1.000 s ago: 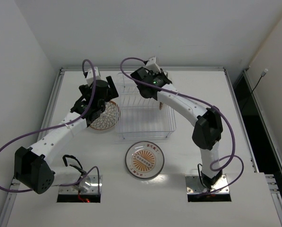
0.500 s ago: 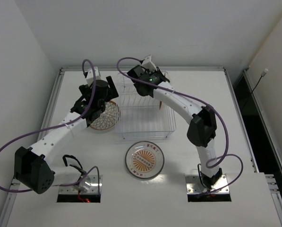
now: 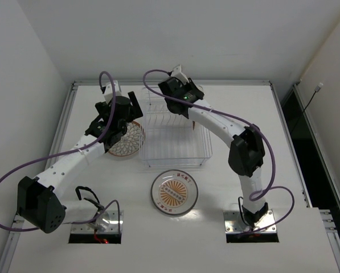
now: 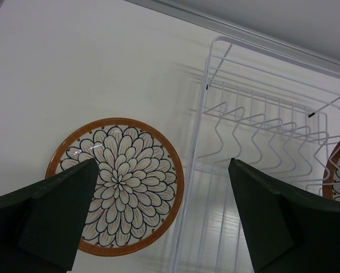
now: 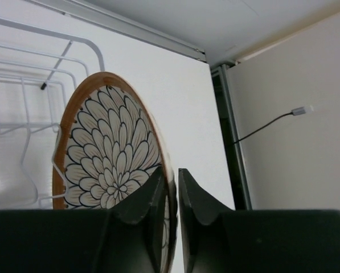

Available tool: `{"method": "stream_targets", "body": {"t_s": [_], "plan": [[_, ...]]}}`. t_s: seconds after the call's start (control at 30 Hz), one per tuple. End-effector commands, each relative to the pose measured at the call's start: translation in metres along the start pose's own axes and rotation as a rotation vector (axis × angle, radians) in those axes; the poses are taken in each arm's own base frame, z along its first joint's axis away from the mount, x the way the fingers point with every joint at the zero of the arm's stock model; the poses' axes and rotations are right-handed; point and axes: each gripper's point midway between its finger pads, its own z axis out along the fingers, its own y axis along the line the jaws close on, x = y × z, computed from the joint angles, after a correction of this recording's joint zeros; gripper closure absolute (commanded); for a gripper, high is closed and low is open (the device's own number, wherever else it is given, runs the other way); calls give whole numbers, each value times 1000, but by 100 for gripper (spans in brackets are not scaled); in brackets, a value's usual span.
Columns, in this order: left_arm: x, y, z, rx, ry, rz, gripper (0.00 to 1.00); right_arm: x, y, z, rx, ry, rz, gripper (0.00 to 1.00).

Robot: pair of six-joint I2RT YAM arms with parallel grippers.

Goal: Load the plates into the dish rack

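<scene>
One brown-rimmed petal plate (image 3: 127,140) lies flat on the table left of the wire dish rack (image 3: 172,149). My left gripper (image 3: 123,119) hovers above it, open and empty. In the left wrist view the plate (image 4: 115,185) is below the gripper (image 4: 163,163), with the rack (image 4: 261,131) to the right. A second brown-rimmed plate (image 5: 110,153) stands on edge at the rack's right end (image 3: 193,126). My right gripper (image 5: 171,170) is shut on its upper rim. The sunburst plate (image 3: 174,193) lies flat in front of the rack.
A raised metal rail (image 3: 170,83) runs along the table's far edge, close behind the rack. A dark gap (image 3: 295,122) lies past the right edge. A cable (image 5: 272,120) hangs on the right wall. Purple cables loop off both arms.
My right wrist has shifted slightly back and left over the rack's far end. The standing plate, both flat plates and the left arm have stayed in place.
</scene>
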Motion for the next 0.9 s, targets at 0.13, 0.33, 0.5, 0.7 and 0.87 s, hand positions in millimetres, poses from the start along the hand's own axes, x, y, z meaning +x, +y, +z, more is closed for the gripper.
{"method": "stream_targets", "body": {"t_s": [0.13,0.33,0.5,0.7,0.87], "plan": [[-14,-1,-6,10,-43,-44,0,9,1,28,-51,20,53,81],[-14,-1,-6,10,-43,-44,0,13,12,25,-80,26,45,62],[-14,-1,-6,10,-43,-44,0,17,12,23,-92,37,46,56],[-14,-1,-6,10,-43,-44,0,17,18,27,-82,43,35,68],[-14,-1,-6,10,-43,-44,0,10,18,29,-70,45,10,78]]}}
